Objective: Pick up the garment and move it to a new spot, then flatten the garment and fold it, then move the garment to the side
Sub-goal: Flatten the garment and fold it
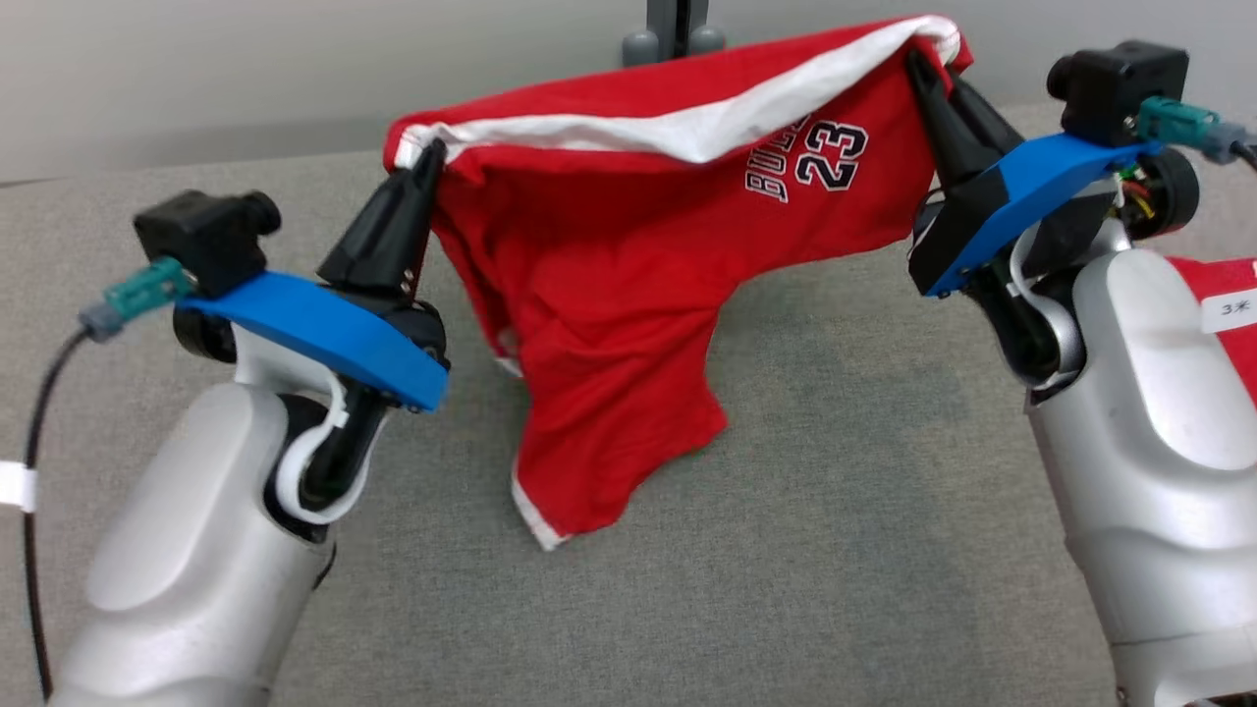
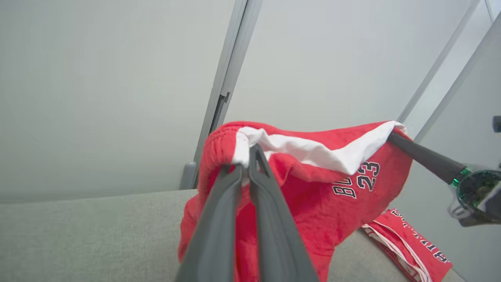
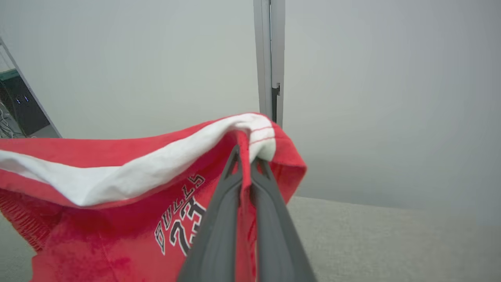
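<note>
The garment (image 1: pixel 609 295) is a pair of red shorts with white trim and "BULLS 23" printed on it. It hangs stretched between my two grippers above the grey table (image 1: pixel 835 550), its lower leg dangling free. My left gripper (image 1: pixel 429 155) is shut on the white-trimmed edge at the garment's left end (image 2: pixel 245 156). My right gripper (image 1: pixel 921 61) is shut on the edge at its right end (image 3: pixel 245 156). In the left wrist view the right gripper's dark fingers (image 2: pixel 422 156) reach into the far corner of the garment (image 2: pixel 313 196).
A second red garment (image 1: pixel 1228 314) lies folded at the table's right edge behind my right forearm, also seen as a folded red garment (image 2: pixel 407 246). A grey post (image 1: pixel 676 29) stands behind the table against the pale wall.
</note>
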